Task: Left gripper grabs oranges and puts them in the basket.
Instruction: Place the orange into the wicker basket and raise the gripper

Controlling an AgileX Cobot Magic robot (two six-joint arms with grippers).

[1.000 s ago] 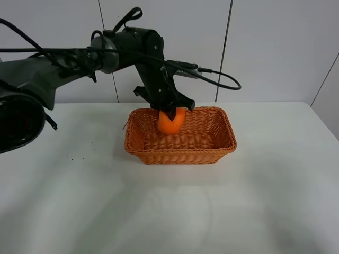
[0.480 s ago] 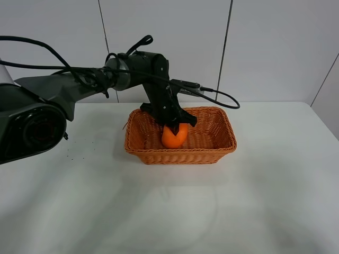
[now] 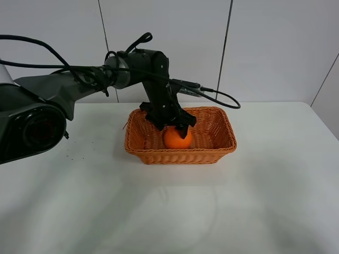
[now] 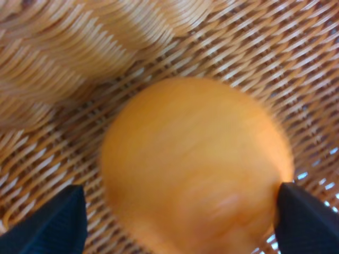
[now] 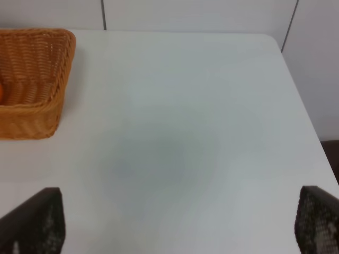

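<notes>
1. Where the woven wicker basket [image 3: 139, 150] sits toward the far side of the smooth white counter [image 3: 265, 201], a round orange [image 3: 177, 138] rests on its ribbed floor.
2. Black left fingers [image 4: 53, 222] flank the fruit, spread open and not clamped on it.
3. Right fingers [image 5: 37, 222] gape wide above the counter, holding nothing.

Rough woven wicker basket [image 3: 180, 156], smooth orange [image 3: 177, 138], matt white table [image 3: 249, 206]
</notes>
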